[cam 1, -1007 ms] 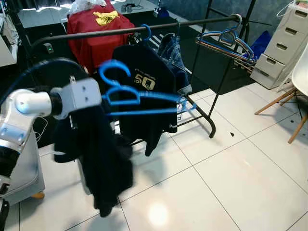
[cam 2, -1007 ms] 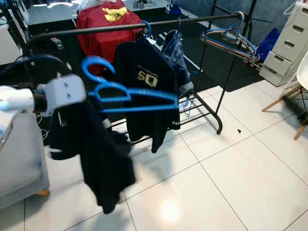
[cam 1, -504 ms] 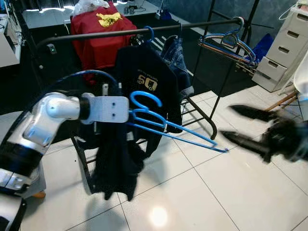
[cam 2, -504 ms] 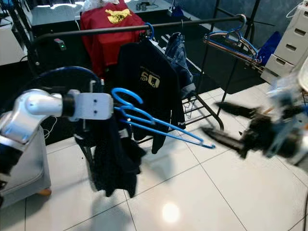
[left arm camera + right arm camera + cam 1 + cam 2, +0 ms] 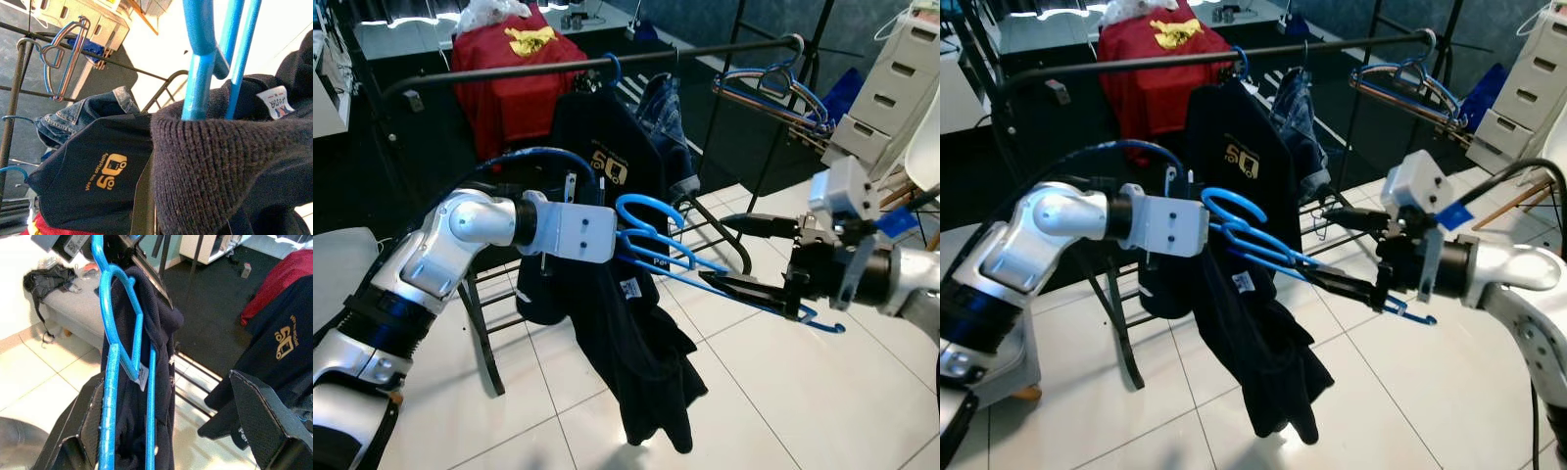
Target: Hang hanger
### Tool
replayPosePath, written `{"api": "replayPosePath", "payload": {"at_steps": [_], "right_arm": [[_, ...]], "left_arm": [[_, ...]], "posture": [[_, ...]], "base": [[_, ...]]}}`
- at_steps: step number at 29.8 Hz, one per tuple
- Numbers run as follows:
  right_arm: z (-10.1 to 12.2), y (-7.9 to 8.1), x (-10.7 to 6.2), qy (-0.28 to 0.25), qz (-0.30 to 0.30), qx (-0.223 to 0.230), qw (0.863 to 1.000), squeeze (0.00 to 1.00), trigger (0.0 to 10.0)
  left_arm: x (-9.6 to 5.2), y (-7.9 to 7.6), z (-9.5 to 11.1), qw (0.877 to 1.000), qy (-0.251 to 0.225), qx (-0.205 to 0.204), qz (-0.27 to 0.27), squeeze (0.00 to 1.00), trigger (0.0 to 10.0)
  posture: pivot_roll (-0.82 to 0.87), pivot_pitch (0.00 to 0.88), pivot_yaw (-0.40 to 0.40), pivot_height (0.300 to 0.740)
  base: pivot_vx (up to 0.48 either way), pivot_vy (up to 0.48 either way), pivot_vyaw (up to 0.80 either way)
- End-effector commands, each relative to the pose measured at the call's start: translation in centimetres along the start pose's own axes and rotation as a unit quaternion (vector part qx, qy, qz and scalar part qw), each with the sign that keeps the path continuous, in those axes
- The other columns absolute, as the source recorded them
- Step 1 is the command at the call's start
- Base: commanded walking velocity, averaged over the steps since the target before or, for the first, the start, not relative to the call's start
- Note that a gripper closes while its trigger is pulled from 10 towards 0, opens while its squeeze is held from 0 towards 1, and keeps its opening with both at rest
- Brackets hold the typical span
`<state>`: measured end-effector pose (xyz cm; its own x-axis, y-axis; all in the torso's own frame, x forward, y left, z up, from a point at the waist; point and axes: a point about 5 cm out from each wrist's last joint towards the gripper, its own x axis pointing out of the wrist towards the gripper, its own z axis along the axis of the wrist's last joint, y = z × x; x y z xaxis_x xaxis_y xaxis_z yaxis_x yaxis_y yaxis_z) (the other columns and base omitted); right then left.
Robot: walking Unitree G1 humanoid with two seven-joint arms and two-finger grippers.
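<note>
Left pincer (image 5: 619, 243), seemingly pinching blue hanger (image 5: 671, 250); right pincer (image 5: 744, 257) spread, above white tiled floor (image 5: 822, 392).

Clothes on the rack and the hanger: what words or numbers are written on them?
"We are officially": gold letters on the navy T-shirt.
"50": big gold figures beside those words, as best I can read them.
White tag on the dark sweater on the blue hanger: too blurred to read.
Yellow cloth on the red cloth: no letters I can make out.

right gripper (image 5: 759, 257): swung in, fingers now astride blue hanger (image 5: 705, 269) | dark garment (image 5: 636, 362): hangs lower
</note>
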<state>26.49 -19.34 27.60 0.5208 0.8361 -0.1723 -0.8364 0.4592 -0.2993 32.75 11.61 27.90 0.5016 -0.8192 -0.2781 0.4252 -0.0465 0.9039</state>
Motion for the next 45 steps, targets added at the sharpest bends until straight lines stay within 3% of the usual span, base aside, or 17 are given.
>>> {"api": "replayPosePath", "payload": {"at_steps": [1,10,14,21,28,35,39,45], "right_arm": [[-0.3,0.1,0.4,0.010,0.002,-0.005,1.000,0.00,10.0],[-0.2,0.3,2.9,0.035,0.015,-0.012,0.999,0.00,10.0],[0.9,1.8,4.3,-0.002,0.069,-0.014,0.997,0.00,10.0],[1.2,2.7,5.1,-0.004,0.096,-0.015,0.995,0.00,10.0],[0.5,3.0,5.5,0.047,0.093,-0.014,0.994,0.00,10.0],[1.8,1.6,4.0,0.032,0.053,-0.020,0.998,0.00,10.0],[1.5,0.1,1.0,0.068,0.000,-0.024,0.997,0.00,10.0],[0.7,0.1,0.0,0.111,-0.013,-0.026,0.993,0.00,10.0]], "left_arm": [[0.4,0.5,1.1,1.000,-0.014,0.019,0.008,0.00,10.0],[1.3,0.1,1.7,1.000,-0.026,0.010,0.009,0.00,10.0],[2.2,-0.2,2.2,0.999,-0.035,0.001,0.020,0.00,10.0],[2.9,-0.4,2.6,0.999,-0.038,-0.011,0.035,0.00,10.0],[3.2,0.0,1.8,0.997,0.002,-0.031,0.068,0.00,10.0],[3.1,0.1,-0.1,0.994,0.065,-0.021,0.085,0.00,10.0],[2.1,0.3,-2.5,0.985,0.135,-0.026,0.108,0.00,10.0],[2.0,0.1,-3.3,0.979,0.160,-0.051,0.119,0.00,10.0]], "posture": [[-0.03,0.086,-0.010,0.740],[-0.04,0.085,-0.006,0.740],[-0.04,0.085,-0.007,0.740],[-0.04,0.085,-0.008,0.740],[-0.04,0.087,-0.007,0.740],[-0.04,0.083,-0.008,0.740],[-0.04,0.083,-0.007,0.740],[-0.05,0.084,-0.006,0.740]], "base": [[0.000,0.000,0.00],[0.000,0.000,0.00],[0.000,0.000,0.00],[0.000,0.000,0.00],[0.000,0.000,0.00],[0.000,0.000,0.00],[0.000,0.000,0.00],[0.000,0.000,0.00]]}}
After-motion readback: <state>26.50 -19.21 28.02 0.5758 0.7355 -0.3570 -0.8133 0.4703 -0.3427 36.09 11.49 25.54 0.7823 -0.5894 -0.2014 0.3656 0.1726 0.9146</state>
